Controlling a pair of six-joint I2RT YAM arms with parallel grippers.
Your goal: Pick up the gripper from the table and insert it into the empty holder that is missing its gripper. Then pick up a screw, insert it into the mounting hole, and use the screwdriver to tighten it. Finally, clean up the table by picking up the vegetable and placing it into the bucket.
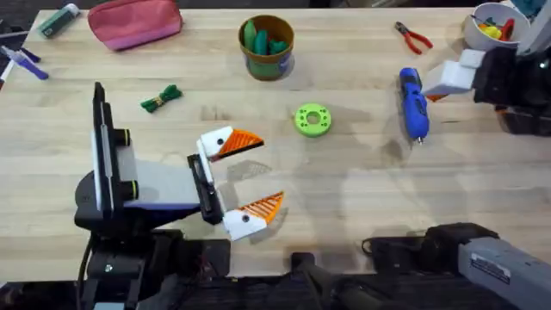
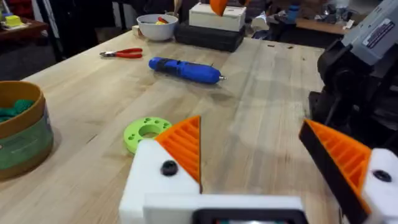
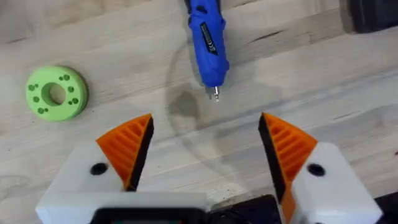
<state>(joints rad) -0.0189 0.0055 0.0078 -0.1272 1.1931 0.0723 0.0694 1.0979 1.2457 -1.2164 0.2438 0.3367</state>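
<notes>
The left claw [image 1: 245,182] sits low over the bench [image 1: 362,198], its jaws spread wide and holding nothing. The right claw [image 3: 202,149] is likewise wide open and empty, hanging above the tip of the screwdriver [image 1: 412,104]. That blue screwdriver lies flat on the bench at about two o'clock from the green disc [image 1: 312,120]. The vegetable [image 1: 161,98] lies loose at ten o'clock from the left claw. The bucket [image 1: 267,47] stands at twelve o'clock, far back, with green pieces inside.

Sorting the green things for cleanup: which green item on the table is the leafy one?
The vegetable, a dark leafy bundle lying left of the bucket. The green disc is a bright round ring with holes.
</notes>
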